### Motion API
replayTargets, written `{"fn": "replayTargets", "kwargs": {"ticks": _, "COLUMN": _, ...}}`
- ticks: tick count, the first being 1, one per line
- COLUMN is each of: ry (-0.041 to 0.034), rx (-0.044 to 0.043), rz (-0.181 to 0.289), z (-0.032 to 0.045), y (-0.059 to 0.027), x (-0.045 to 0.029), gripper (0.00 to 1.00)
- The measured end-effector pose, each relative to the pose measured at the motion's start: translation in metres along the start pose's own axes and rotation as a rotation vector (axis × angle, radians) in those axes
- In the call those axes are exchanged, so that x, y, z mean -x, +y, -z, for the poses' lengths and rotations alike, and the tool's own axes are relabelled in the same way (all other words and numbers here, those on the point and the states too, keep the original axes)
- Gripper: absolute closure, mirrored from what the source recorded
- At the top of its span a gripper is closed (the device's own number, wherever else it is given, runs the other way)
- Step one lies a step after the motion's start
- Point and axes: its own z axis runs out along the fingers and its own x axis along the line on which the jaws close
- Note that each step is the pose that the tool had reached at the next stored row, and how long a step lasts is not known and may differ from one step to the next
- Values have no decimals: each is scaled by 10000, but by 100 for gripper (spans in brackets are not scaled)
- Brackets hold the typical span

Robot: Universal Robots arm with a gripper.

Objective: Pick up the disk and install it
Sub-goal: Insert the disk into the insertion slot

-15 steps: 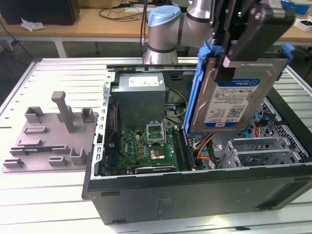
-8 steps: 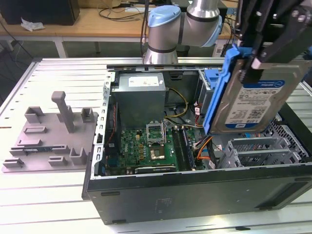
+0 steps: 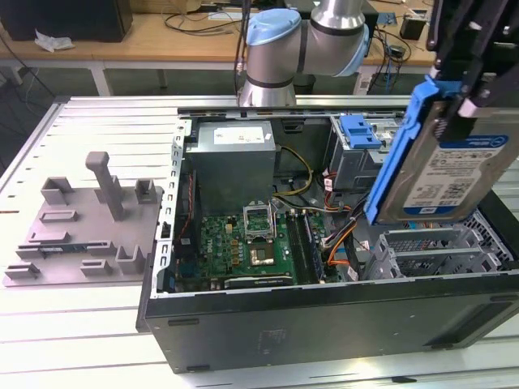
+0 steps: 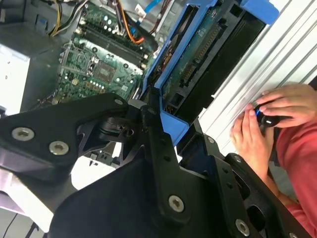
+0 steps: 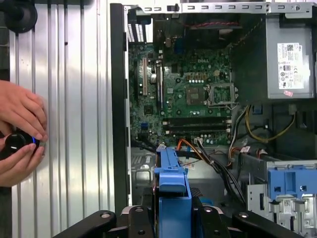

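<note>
The disk point(image 3: 454, 174), a silver drive with a white-and-blue label in a blue plastic carrier, hangs tilted on edge above the open computer case point(image 3: 324, 324), at the exterior view's right. My gripper point(image 3: 458, 109) is shut on its upper end. In the second wrist view the disk point(image 4: 198, 59) shows its green circuit-board side between my black fingers point(image 4: 148, 124). In the first wrist view the disk point(image 5: 172, 183) is edge-on in my gripper point(image 5: 172, 218), over the case floor near the orange cables.
Inside the case lie the motherboard point(image 3: 243, 243), the grey power-supply box point(image 3: 235, 154) and a drive cage with a blue latch piece point(image 3: 361, 130). A grey fixture plate point(image 3: 89, 219) sits on the table at the exterior view's left. A person's hands point(image 5: 17, 124) hold a black knob beside the case.
</note>
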Motion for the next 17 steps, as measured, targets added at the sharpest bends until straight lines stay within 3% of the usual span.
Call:
{"fn": "replayTargets", "kwargs": {"ticks": 7, "ry": 0, "rx": 1, "rz": 1, "z": 5, "y": -269, "x": -12, "gripper": 64}}
{"fn": "replayTargets", "kwargs": {"ticks": 8, "ry": 0, "rx": 0, "rz": 0, "z": 6, "y": -351, "x": -13, "gripper": 64}}
{"fn": "replayTargets", "kwargs": {"ticks": 12, "ry": 1, "rx": 0, "rz": 1, "z": 5, "y": -357, "x": -8, "gripper": 64}}
{"fn": "replayTargets", "kwargs": {"ticks": 17, "ry": 0, "rx": 0, "rz": 1, "z": -2, "y": -356, "x": 55, "gripper": 64}}
